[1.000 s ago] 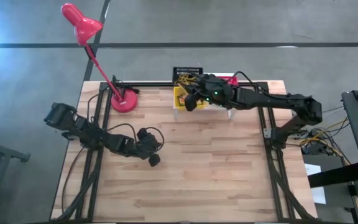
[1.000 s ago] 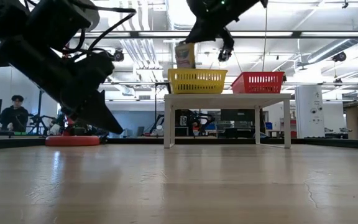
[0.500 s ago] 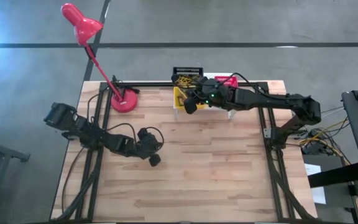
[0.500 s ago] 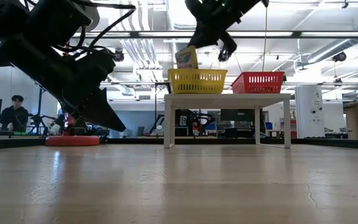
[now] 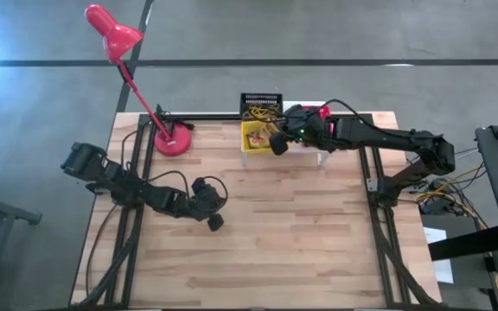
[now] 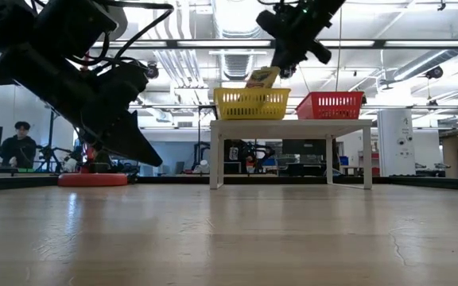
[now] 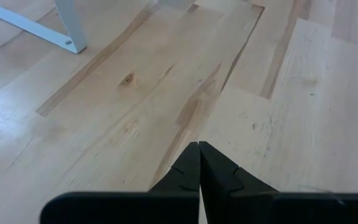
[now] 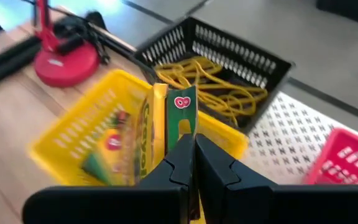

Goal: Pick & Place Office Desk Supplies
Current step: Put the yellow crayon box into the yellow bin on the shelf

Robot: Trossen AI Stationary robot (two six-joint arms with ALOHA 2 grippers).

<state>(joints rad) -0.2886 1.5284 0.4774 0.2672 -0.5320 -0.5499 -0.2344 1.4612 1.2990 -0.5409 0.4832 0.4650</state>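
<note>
The right gripper (image 8: 193,149) hangs above the small yellow slotted plastic basket (image 8: 73,134) on the white perforated metal riser (image 8: 291,134), its two dark fingers pinched onto the top edge of a small yellow-green cardboard crayon box (image 8: 180,118); in the low view the box (image 6: 262,77) tilts at the basket's (image 6: 252,103) rim, partly above it; inside the basket another crayon box (image 8: 107,152) lies flat; just behind it stands the black slotted basket (image 8: 241,56) holding a tangle of thin yellow cords (image 8: 210,84); the pink-red slotted basket (image 8: 347,165) sits beside them on the same riser; the red desk lamp (image 5: 137,82) stands on its round base near the table's far left corner. The left gripper (image 7: 199,163) hovers low over bare light wooden planks (image 7: 272,112) of the table, well apart from the riser, its fingers pressed together on nothing; one white riser leg (image 7: 70,25) shows ahead of it.
</note>
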